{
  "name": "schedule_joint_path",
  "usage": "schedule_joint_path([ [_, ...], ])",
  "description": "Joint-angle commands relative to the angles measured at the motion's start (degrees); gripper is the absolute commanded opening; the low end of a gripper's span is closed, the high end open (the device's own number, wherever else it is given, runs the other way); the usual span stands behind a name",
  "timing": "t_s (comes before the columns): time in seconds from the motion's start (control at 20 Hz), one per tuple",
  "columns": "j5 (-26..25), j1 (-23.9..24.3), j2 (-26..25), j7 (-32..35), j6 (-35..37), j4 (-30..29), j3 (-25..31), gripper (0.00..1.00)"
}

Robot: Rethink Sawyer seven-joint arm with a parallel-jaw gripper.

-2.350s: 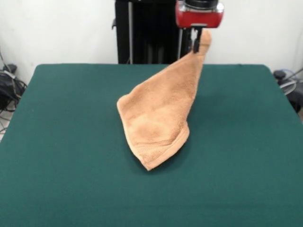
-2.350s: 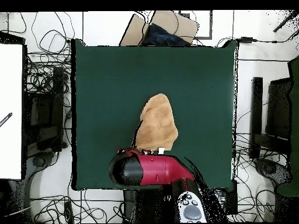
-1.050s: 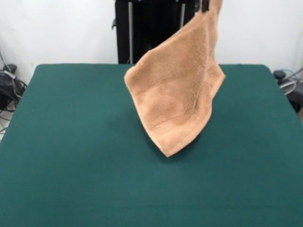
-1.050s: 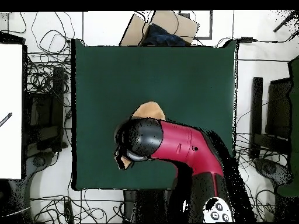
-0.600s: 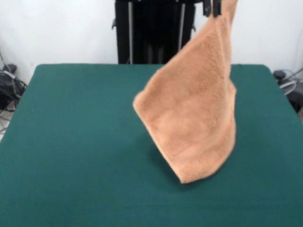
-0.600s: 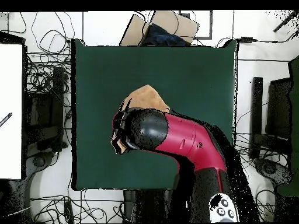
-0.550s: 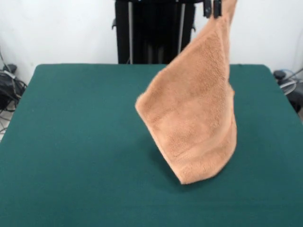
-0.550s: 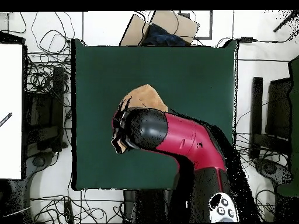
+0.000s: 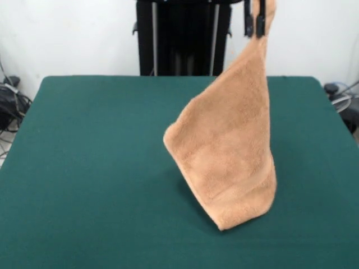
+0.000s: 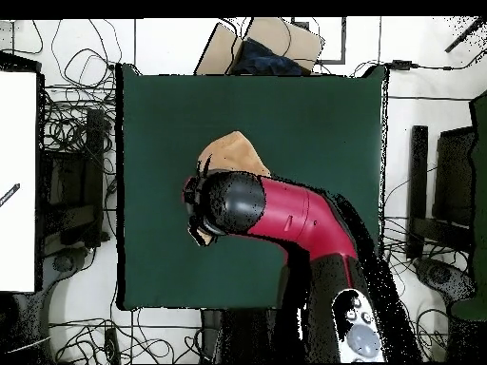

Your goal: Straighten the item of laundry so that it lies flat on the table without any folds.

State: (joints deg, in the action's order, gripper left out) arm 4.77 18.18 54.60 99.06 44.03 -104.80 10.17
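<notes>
Gripper point(image 9: 253, 25) at the top edge of the front view, only the two black fingertips showing, pinched together on one corner of the towel point(image 9: 230, 151), with a small peak of cloth sticking up just beside them. Towel slanting down and to the left from that pinch, most of it left of the fingertips, widening from a narrow neck at the grip into a broad, tilted diamond. One corner jutting out to the left at mid-height, the lowest corner pointing down to the table point(image 9: 84, 185); cannot tell whether it touches the cloth there or hangs just clear. A dark shadow on the table right under that tip.

Orange-tan throughout, thick and fuzzy, the looped pile of terry. A slightly flatter, darker band crossing the upper middle of the hanging face. Right edge curling gently inward, so the sheet is not flat but bowed into a soft cone. No sharp creases on the face turned toward the front camera.

From overhead, red and black arm point(image 10: 285, 217) reaching over the table's point(image 10: 314, 124) left-centre part, its round black end covering most of the cloth; only a tan patch of towel point(image 10: 230, 154) showing beyond it, plus a small scrap at its lower left.

Table top dark green, matte, felt-like, rectangular, far larger than the towel.
</notes>
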Motion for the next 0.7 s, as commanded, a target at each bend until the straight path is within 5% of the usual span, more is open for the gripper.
schedule_joint_path([
  [0.05,-7.7,3.42,-12.04,-3.19,-11.84,-1.68,2.91,0.0],
  [0.25,-9.29,5.87,-14.27,-3.66,-13.47,-1.15,4.44,0.0],
  [0.55,-8.86,6.18,-8.93,-0.34,-12.07,-5.57,4.98,0.0],
  [0.7,-9.79,8.3,-10.42,-1.55,-13.26,-6.02,6.02,0.0],
])
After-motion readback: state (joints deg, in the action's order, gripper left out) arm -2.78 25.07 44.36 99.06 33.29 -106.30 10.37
